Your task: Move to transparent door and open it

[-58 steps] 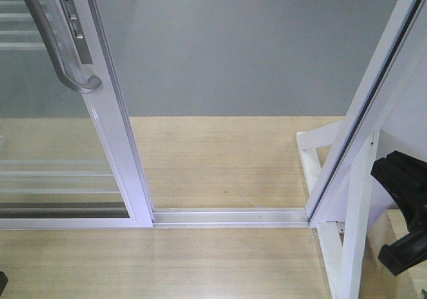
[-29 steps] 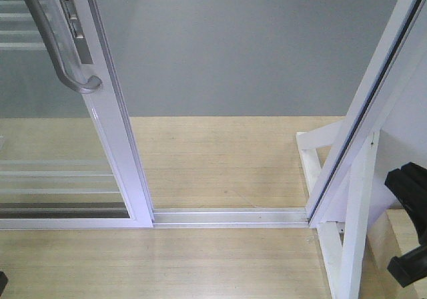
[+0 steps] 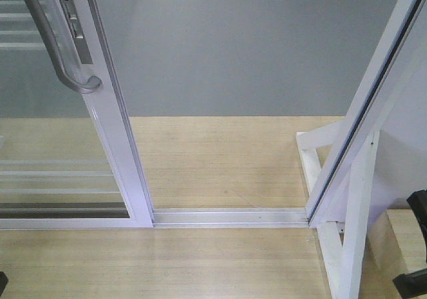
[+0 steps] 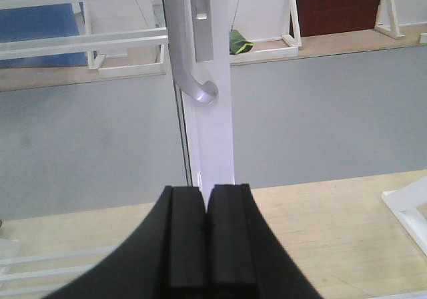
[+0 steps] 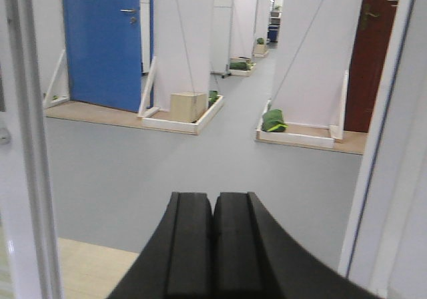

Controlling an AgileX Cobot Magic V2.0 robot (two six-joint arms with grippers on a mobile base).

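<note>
The transparent door [image 3: 60, 172] stands at the left of the front view, clear glass with paired white bars in a white frame. Its curved grey handle [image 3: 63, 52] sits on the right stile [image 3: 117, 152]. A wide gap lies between that stile and the slanting white jamb [image 3: 373, 105]. In the left wrist view the stile [image 4: 212, 132] and handle [image 4: 198, 92] are straight ahead, beyond my shut, empty left gripper [image 4: 207, 195]. My right gripper [image 5: 213, 202] is shut and empty, facing through the opening. A black part of my right arm [image 3: 420, 212] shows at the lower right edge.
A white floor track [image 3: 230, 215] runs across the light wood floor between stile and jamb. A white braced base [image 3: 347, 252] stands at the jamb's foot. Beyond lies grey floor [image 5: 200, 159], white partitions, a blue door [image 5: 107, 39] and a dark red door [image 5: 373, 52].
My right arm has dropped down and to the right in the front view, now nearly out of frame. The door and handle have not moved.
</note>
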